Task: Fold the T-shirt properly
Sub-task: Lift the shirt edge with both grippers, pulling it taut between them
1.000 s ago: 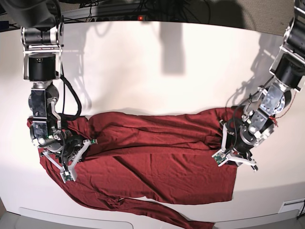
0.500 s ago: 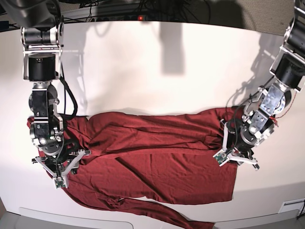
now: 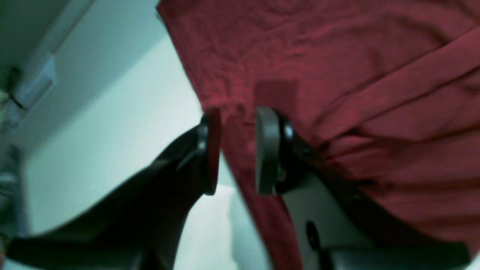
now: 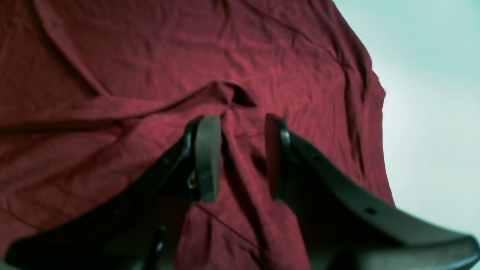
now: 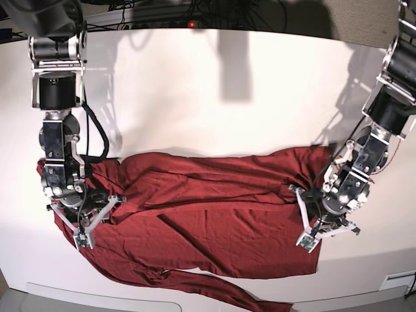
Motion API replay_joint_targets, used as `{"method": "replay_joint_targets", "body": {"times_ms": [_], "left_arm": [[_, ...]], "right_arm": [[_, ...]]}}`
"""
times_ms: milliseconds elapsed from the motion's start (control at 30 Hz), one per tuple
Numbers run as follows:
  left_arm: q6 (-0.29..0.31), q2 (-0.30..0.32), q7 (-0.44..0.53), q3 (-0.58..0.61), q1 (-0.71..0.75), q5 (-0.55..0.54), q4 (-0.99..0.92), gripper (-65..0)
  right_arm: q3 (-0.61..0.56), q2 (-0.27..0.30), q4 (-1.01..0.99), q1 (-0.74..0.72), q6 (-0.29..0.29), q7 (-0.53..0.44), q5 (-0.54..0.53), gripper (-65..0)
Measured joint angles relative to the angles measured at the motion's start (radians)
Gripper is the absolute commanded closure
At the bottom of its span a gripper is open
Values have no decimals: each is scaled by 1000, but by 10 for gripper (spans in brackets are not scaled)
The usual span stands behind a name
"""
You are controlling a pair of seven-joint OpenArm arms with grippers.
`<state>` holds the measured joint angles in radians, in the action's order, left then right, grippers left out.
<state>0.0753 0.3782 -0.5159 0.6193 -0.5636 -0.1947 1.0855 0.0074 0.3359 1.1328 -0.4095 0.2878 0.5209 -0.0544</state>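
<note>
The maroon T-shirt (image 5: 214,214) lies wrinkled across the near half of the white table (image 5: 195,91), one long sleeve (image 5: 227,294) trailing to the front edge. My right gripper (image 4: 242,157) is over the shirt's left end (image 5: 84,227) in the base view. Its jaws stand open, with a raised fold of cloth (image 4: 228,97) just ahead of them. My left gripper (image 3: 237,150) sits at the shirt's right edge (image 5: 327,233), also open. The cloth's edge (image 3: 240,127) runs loosely between its pads, and white table shows beside it.
Cables and a power strip with a red light (image 5: 192,24) run along the table's far edge. Both arms (image 5: 57,97) (image 5: 390,110) reach in from the far corners. A white panel (image 5: 97,298) lines the front edge.
The right gripper has opened from shut and shifted slightly left. The left gripper has slid toward the front along the shirt's right edge, its jaw gap unchanged.
</note>
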Motion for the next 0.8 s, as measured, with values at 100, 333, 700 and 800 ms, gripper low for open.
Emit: {"method": "replay_joint_targets", "body": {"times_ms": [100, 333, 700, 800], "left_arm": [[-2, -29, -5, -89, 81, -41, 109, -161], [3, -86, -11, -267, 289, -69, 276, -161], [6, -107, 7, -285, 390, -36, 283, -161], [6, -107, 8, -286, 395, -34, 283, -161]], "right_arm": [[0, 2, 0, 3, 0, -8, 0, -204], [0, 0, 0, 97, 0, -37, 0, -204], [0, 15, 0, 162, 0, -53, 0, -204], [0, 20, 0, 183, 1, -51, 0, -204]]}}
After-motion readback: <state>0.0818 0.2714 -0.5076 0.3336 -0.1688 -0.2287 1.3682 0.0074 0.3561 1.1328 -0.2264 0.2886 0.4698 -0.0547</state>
